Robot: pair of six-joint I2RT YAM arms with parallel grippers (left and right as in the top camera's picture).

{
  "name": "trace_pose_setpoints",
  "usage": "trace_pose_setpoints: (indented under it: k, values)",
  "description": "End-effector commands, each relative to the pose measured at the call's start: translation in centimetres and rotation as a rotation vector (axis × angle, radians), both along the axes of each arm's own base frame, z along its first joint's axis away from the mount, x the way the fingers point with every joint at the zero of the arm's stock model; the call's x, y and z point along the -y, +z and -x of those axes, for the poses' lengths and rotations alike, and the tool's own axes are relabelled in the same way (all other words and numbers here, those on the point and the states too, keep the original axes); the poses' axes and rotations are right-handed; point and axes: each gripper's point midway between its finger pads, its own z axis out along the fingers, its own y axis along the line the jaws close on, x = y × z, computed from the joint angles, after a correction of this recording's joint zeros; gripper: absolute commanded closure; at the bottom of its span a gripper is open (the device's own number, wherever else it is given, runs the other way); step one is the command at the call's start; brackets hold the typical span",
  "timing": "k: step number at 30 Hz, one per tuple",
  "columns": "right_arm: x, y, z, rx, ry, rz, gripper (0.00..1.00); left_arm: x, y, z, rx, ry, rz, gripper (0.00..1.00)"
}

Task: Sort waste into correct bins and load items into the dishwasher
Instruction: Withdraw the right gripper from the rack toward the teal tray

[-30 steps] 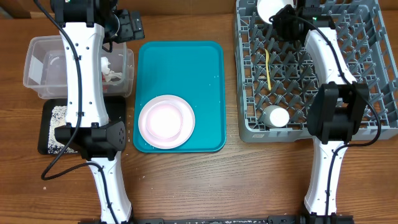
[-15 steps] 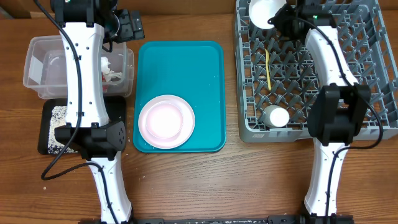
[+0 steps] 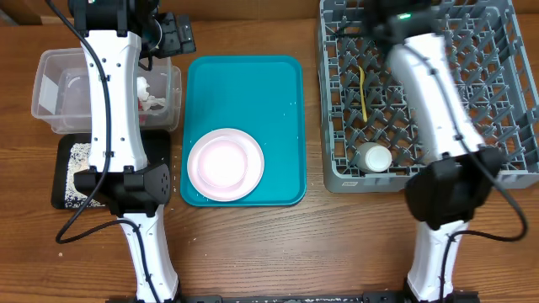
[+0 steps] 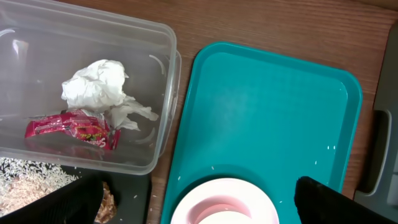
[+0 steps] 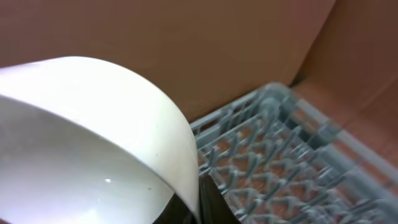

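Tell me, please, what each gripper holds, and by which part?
The right gripper pinches a white bowl by its rim; the open left gripper holds nothing.

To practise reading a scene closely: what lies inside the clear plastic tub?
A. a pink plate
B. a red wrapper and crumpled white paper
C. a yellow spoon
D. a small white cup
B: the left wrist view shows the red wrapper and the crumpled white paper lying together on the floor of the clear tub.
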Motion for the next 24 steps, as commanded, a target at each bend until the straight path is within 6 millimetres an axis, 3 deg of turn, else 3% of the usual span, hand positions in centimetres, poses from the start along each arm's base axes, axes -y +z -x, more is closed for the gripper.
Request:
trace_pose_setpoints:
  k: [1,4,10,24]
  values:
    - [-0.2,-0.4,1.1,-0.092,-0.133,0.299,0.96,-0.1,0.4,0.1,0.009,0.007,0.011,0.00]
    - [-1.5,-3.2,0.5,-0.148,-0.132,0.361,0.96,-0.1,0.4,0.1,0.009,0.007,0.011,0.00]
    - [-1.1,-7.6,0.3,-0.241,-0.200,0.474,0.96,-0.1,0.4,0.1,0.009,0.007,0.011,0.00]
    - [-2.3,-12.1,-1.0,-0.307,-0.107,0.440,0.96,-0.1,0.4,0.1,0.009,0.007,0.011,0.00]
